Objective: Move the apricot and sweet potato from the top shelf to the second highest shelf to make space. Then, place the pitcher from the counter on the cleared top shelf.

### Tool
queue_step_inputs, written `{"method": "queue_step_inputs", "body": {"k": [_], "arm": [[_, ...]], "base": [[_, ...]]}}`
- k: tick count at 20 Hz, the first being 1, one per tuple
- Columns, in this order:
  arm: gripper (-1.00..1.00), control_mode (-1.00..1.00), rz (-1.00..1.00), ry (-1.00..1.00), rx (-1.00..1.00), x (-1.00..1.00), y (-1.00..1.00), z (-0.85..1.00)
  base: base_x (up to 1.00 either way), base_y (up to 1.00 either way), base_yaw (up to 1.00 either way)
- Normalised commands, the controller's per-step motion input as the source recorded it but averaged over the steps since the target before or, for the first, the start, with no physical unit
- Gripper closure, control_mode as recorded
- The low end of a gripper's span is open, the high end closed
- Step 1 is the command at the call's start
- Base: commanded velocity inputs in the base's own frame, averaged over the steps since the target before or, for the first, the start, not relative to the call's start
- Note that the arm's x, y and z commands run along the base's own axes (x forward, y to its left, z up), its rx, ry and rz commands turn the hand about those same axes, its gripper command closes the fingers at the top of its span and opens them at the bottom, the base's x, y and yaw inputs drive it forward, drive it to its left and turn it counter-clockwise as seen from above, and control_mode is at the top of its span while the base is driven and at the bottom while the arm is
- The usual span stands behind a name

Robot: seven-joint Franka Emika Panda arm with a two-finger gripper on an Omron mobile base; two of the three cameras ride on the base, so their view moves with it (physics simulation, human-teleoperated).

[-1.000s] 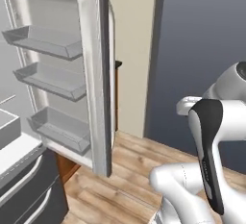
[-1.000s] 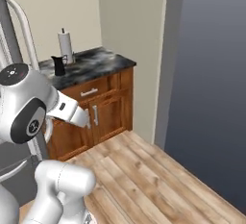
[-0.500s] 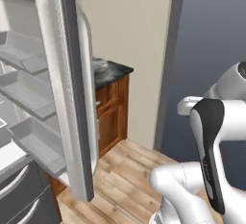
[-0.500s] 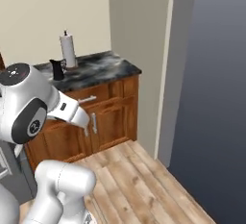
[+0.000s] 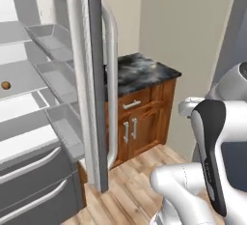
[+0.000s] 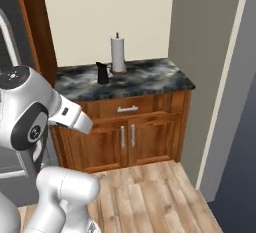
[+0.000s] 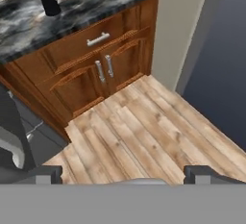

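My pincer (image 7: 123, 174) is released, its two tips set wide apart above the wooden floor (image 7: 144, 131); nothing is between them.

Beyond the floor stand the wooden cabinets (image 7: 96, 69), topped by the dark marbled surface (image 6: 150, 77). The pitcher (image 6: 102, 72) stands upright on that surface, around the middle of its depth, just beside a white paper-towel roll (image 6: 118, 53). Whether the two touch cannot be told. What is inside the pitcher cannot be seen.

In the left base view the open fridge door (image 5: 91, 74) carries three grey door bins (image 5: 55, 81); their contents are hard to make out. Behind them, a small orange ball, the apricot (image 5: 5, 85), lies on a pale fridge shelf (image 5: 24, 77). The picture edge cuts the shelves off, so I cannot tell which shelf that is.
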Motion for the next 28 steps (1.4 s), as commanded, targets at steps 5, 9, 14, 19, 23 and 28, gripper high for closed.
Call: {"method": "queue_step_inputs", "body": {"k": [5,9,14,19,23,28], "arm": [[-1.0,1.0,0.0,0.0,0.0,0.0,0.0,0.0],[-1.0,1.0,0.0,0.0,0.0,0.0,0.0,0.0],[-1.0,1.0,0.0,0.0,0.0,0.0,0.0,0.0],[-1.0,1.0,0.0,0.0,0.0,0.0,0.0,0.0],[-1.0,1.0,0.0,0.0,0.0,0.0,0.0,0.0],[-1.0,1.0,0.0,0.0,0.0,0.0,0.0,0.0]], "base": [[0.6,-0.41,0.5],[0.64,-0.64,0.47],[0.56,-0.65,0.44],[0.64,-0.38,0.4],[0.68,-0.32,0.39],[0.64,-0.37,0.38]]}}
